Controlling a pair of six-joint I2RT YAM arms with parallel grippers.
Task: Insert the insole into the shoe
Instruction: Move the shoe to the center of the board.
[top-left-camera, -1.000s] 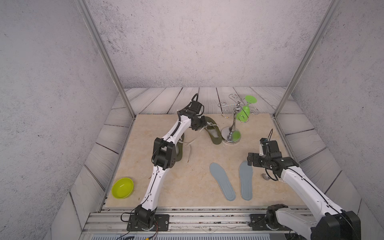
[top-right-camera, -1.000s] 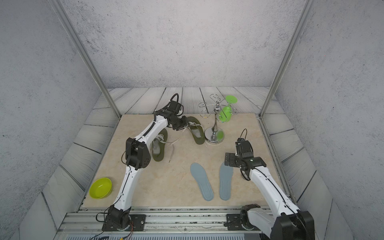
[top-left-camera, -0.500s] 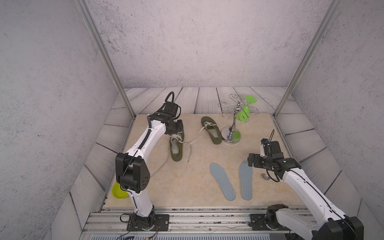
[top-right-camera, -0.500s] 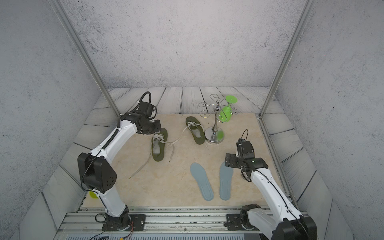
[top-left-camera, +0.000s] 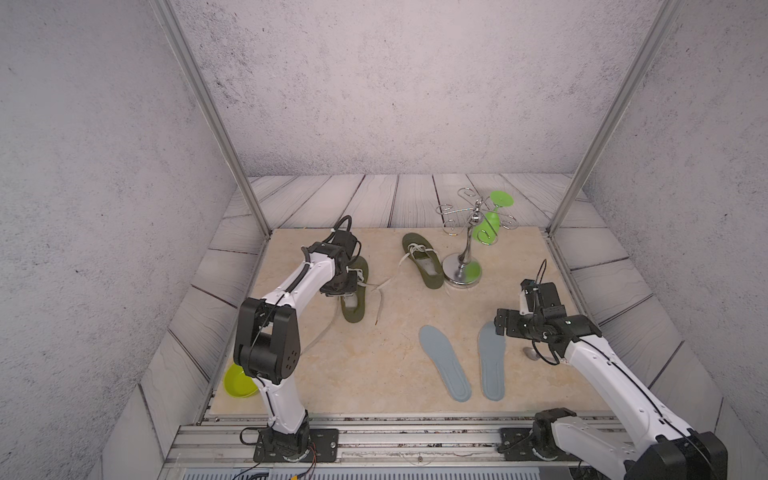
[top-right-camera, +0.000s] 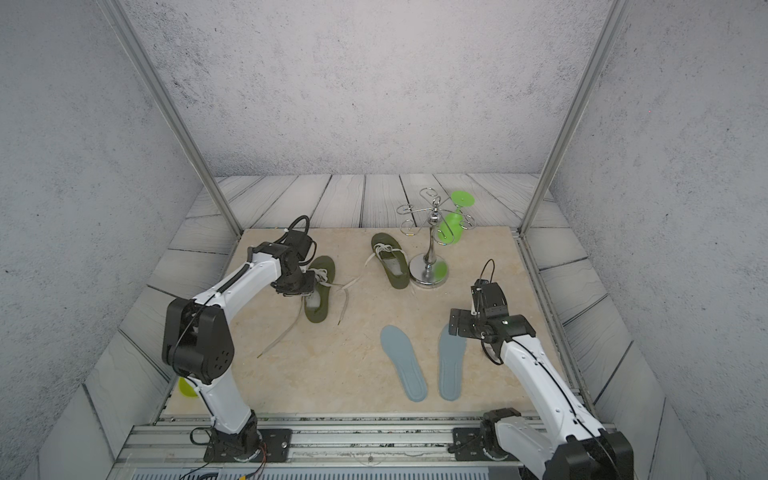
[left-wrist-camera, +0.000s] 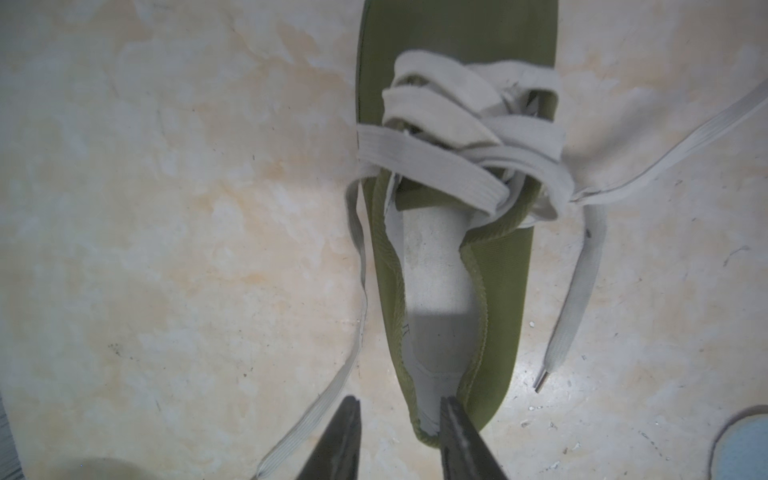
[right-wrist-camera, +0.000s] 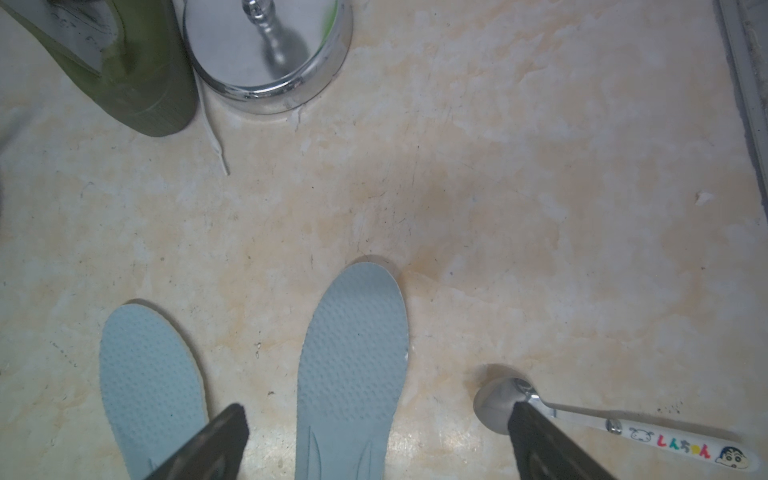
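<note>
Two olive shoes with white laces lie on the beige mat: one at the left (top-left-camera: 355, 313) (left-wrist-camera: 511, 291), the other (top-left-camera: 432, 280) beside a chrome stand. Two blue-grey insoles lie flat near the front, side by side (top-left-camera: 446, 368) (top-left-camera: 491, 370). My left gripper (left-wrist-camera: 399, 411) (top-left-camera: 343, 289) hangs over the left shoe's heel, open narrowly; both fingers are in the air, neither inside the shoe. My right gripper (right-wrist-camera: 376, 415) (top-left-camera: 505, 326) stands wide open above the toe end of the right-hand insole (right-wrist-camera: 353, 353), holding nothing.
A chrome stand (top-left-camera: 463, 270) with a green glass (top-left-camera: 488, 226) hanging on it touches the far shoe. A spoon (right-wrist-camera: 582, 415) lies just right of the right gripper. A yellow-green bowl (top-left-camera: 239, 380) sits at the front left. Loose laces (left-wrist-camera: 361, 291) trail over the mat.
My left arm swung from the far shoe to the left shoe and settled over its heel, its jaws narrowing. The right arm barely moved.
</note>
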